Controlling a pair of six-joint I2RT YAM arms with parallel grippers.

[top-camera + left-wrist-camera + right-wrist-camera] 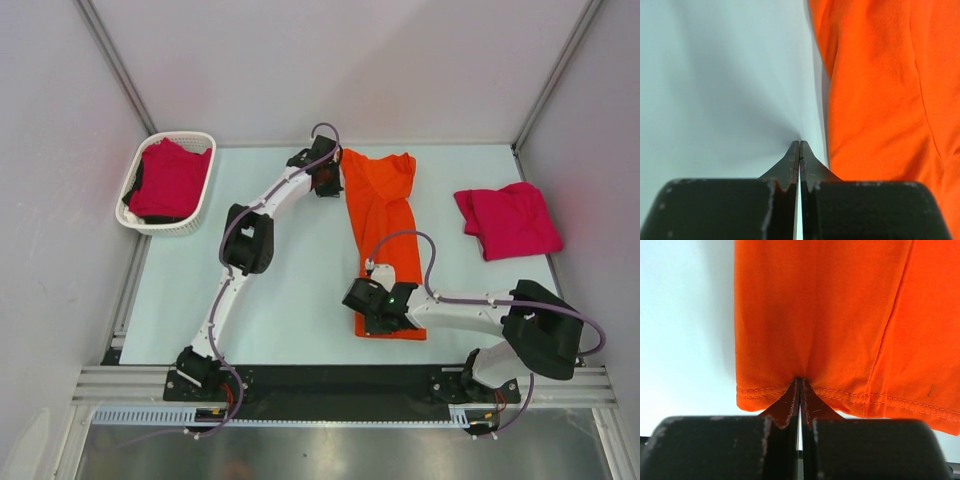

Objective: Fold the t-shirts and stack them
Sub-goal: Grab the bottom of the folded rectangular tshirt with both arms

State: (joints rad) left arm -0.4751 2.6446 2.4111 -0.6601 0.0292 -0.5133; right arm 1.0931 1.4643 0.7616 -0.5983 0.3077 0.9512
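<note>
The bright orange t-shirt [383, 235] lies folded into a long strip down the middle of the table, collar end far, hem near. My left gripper [325, 178] is shut and empty, its tips [799, 145] on the bare table just left of the shirt's far edge [880, 90]. My right gripper [372, 312] is at the near hem, shut, with the orange cloth [820, 315] puckered at its tips [800, 381]. A crimson-pink t-shirt [508, 220] lies folded at the right. Another crimson-pink t-shirt [168, 180] lies bunched in the basket.
The white lattice basket [138, 222] stands at the far left of the table. White walls close in the table on three sides. The black rail with the arm bases [340, 382] runs along the near edge.
</note>
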